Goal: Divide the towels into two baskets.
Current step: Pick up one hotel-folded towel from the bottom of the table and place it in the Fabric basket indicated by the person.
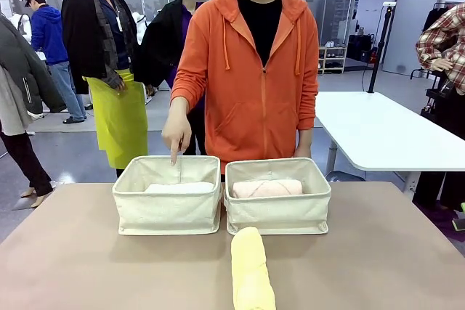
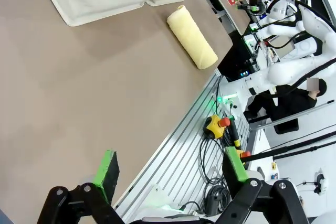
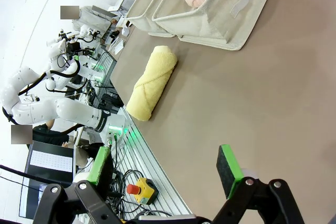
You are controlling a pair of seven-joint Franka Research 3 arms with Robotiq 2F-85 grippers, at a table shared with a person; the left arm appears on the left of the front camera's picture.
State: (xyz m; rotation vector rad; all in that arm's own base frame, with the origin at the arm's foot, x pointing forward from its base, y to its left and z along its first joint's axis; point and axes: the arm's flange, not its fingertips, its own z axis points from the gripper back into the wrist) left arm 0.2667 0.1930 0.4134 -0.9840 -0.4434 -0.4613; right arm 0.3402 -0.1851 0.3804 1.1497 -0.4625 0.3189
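Brown tabletop [image 1: 87,266] carries the pale yellow towel [image 1: 252,270] at its near middle, a shade toward the robot's right. Its long axis runs from the robot's edge toward the baskets, far end just short of the right basket [image 1: 280,215]. That basket holds the pink towel [image 1: 267,188]; the left basket [image 1: 167,215] holds the white towel [image 1: 179,188], where a person's hand [image 1: 176,134] points. Left fingers [image 2: 106,169] and right fingers [image 3: 227,163] stand wide apart, empty, well back from the roll. The right arm looks the nearer.
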